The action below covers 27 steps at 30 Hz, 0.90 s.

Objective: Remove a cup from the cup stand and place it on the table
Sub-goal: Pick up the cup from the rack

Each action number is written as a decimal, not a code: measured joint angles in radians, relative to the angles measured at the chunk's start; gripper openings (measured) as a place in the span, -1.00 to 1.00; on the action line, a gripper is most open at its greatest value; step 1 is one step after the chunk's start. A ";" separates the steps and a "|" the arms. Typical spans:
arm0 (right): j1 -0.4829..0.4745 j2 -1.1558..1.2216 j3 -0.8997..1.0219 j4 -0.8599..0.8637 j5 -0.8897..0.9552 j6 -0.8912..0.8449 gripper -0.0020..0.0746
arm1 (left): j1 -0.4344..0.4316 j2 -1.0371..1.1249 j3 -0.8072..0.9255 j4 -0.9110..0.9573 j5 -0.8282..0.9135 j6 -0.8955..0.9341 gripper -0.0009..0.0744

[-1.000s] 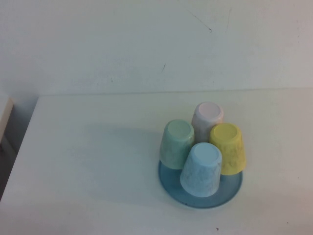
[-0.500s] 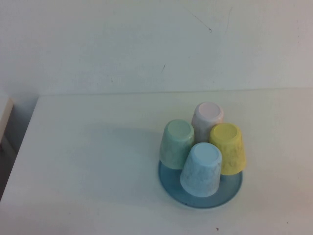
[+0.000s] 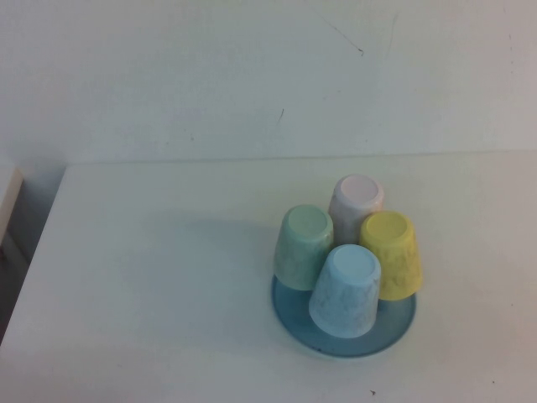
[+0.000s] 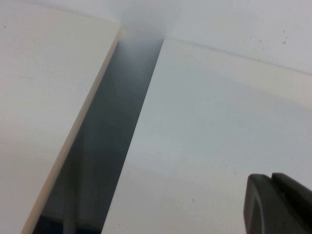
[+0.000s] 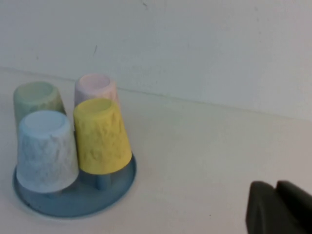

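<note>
The high view looks steeply down from the robot's side onto the table [image 3: 151, 277], with the cup stand [image 3: 394, 329] ahead and neither gripper in frame. The right wrist view looks low and level across the tabletop past the closed right gripper [image 5: 276, 208], sharing that stand [image 5: 73, 202] well ahead of its tips. The left wrist view looks down past the closed left gripper [image 4: 271, 204] at the table's edge [image 4: 139, 122] and the gap beyond.

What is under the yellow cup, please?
The yellow cup sits upside down over a light blue peg of the cup stand; only the peg's foot shows, the rest is covered. Left gripper and right gripper are shut, away from it.
</note>
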 joint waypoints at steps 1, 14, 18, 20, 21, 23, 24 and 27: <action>0.000 0.002 0.000 0.019 0.002 -0.075 -0.87 | 0.000 0.000 0.000 0.000 0.000 0.000 -0.98; 0.000 0.141 -0.068 0.175 0.083 -0.439 -0.87 | 0.000 0.000 0.000 0.000 0.000 0.000 -0.98; 0.000 0.311 -0.186 0.162 0.193 -0.399 -0.87 | 0.000 0.000 0.000 0.000 0.000 0.000 -0.98; 0.000 0.420 -0.270 0.144 0.266 -0.372 -0.87 | 0.000 0.000 0.000 0.000 0.000 0.000 -0.98; 0.000 0.477 -0.313 0.138 0.307 -0.363 -0.87 | 0.000 0.000 0.000 0.000 0.000 0.000 -0.98; 0.000 0.581 -0.388 0.138 0.385 -0.348 -0.87 | 0.000 0.000 0.000 0.000 0.000 0.000 -0.98; 0.000 0.639 -0.427 0.138 0.429 -0.338 -0.87 | 0.000 0.000 0.000 0.000 0.000 0.000 -0.98; 0.023 0.781 -0.519 0.128 0.528 -0.310 -0.87 | 0.000 0.000 0.000 0.000 0.000 0.000 -0.98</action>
